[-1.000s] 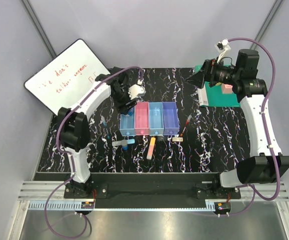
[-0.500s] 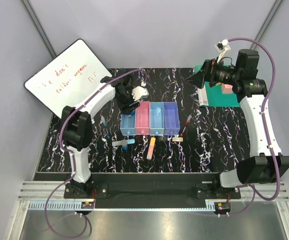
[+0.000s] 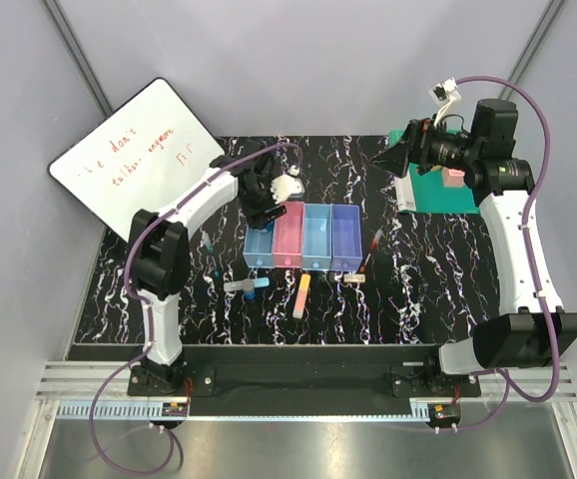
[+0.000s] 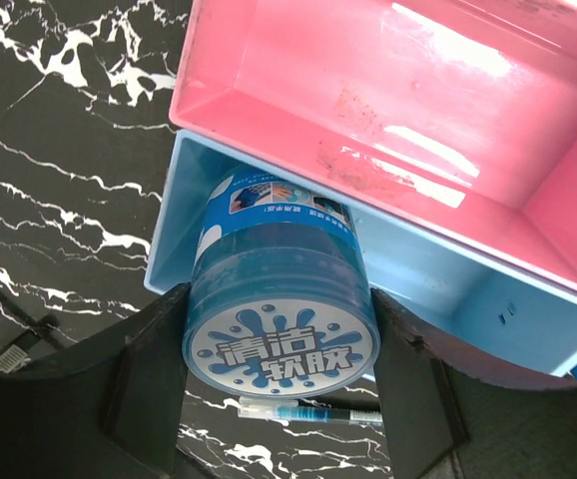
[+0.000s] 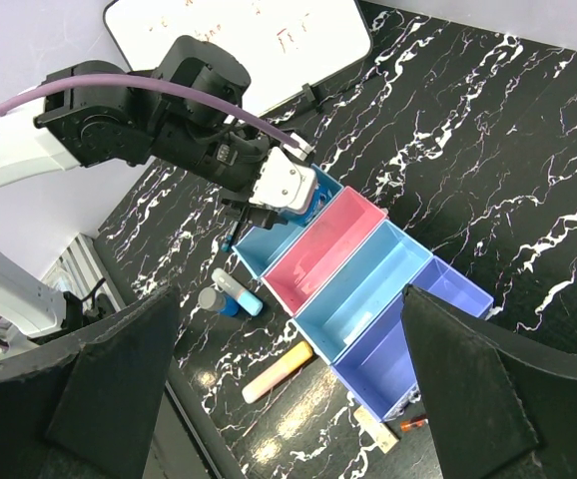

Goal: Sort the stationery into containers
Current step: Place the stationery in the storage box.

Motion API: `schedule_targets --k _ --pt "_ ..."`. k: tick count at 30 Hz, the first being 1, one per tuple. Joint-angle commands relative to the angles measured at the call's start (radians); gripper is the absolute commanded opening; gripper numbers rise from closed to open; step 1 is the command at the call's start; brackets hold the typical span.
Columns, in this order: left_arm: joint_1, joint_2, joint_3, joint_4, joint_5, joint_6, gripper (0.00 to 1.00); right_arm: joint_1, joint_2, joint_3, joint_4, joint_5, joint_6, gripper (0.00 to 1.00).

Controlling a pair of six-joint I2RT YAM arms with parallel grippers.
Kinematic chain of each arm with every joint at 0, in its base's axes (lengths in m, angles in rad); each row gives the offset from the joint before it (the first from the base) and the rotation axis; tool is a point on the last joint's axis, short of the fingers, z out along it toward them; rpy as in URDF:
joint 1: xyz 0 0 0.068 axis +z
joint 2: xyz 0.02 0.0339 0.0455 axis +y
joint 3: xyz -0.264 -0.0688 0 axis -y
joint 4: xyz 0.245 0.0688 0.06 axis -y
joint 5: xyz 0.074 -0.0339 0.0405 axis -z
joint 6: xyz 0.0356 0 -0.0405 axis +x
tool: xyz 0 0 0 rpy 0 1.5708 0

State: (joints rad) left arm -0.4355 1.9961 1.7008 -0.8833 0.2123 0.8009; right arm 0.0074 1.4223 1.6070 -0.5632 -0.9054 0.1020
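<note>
The left gripper [image 4: 281,359], half-open, clamps the blue round bottle [image 4: 279,289] partly inside the leftmost light blue bin [image 4: 438,284], mid-surface; best centre it within the walls, lower, then release. The right gripper [image 3: 405,152] gapes wide, empty.

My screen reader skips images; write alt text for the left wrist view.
A blue round bottle, held between the left gripper's fingers, hangs partly inside the light blue bin beside the pink bin, above a black marbled table.
</note>
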Motion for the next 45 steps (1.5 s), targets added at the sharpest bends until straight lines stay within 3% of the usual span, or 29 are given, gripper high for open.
schedule_targets --k 1,2,3,11,13,23,38,45 --pt "-0.022 0.018 0.0 0.05 0.015 0.018 0.22 0.0 -0.045 -0.015 0.039 -0.003 0.007 1.0" --pt "-0.022 0.023 0.0 0.05 0.013 0.018 0.37 0.0 -0.045 -0.015 0.042 -0.003 0.007 1.0" --pt "-0.023 0.024 0.0 0.05 0.012 0.02 0.42 0.0 -0.046 -0.016 0.042 -0.003 0.01 1.0" --pt "-0.029 0.035 0.005 0.067 -0.004 0.037 0.56 0.0 -0.034 -0.004 0.049 -0.01 0.019 1.0" --pt "-0.031 0.036 0.005 0.07 -0.007 0.034 0.66 0.0 -0.033 -0.002 0.049 -0.012 0.021 1.0" --pt "-0.037 0.027 -0.004 0.125 -0.033 0.021 0.93 0.0 -0.034 -0.013 0.049 -0.021 0.019 1.0" --pt "-0.043 -0.218 -0.045 0.129 -0.031 -0.045 0.99 0.014 -0.042 -0.093 -0.053 0.019 -0.097 1.0" --pt "-0.045 -0.416 -0.165 0.081 0.051 -0.091 0.99 0.061 0.0 -0.064 -0.234 0.137 -0.33 1.0"
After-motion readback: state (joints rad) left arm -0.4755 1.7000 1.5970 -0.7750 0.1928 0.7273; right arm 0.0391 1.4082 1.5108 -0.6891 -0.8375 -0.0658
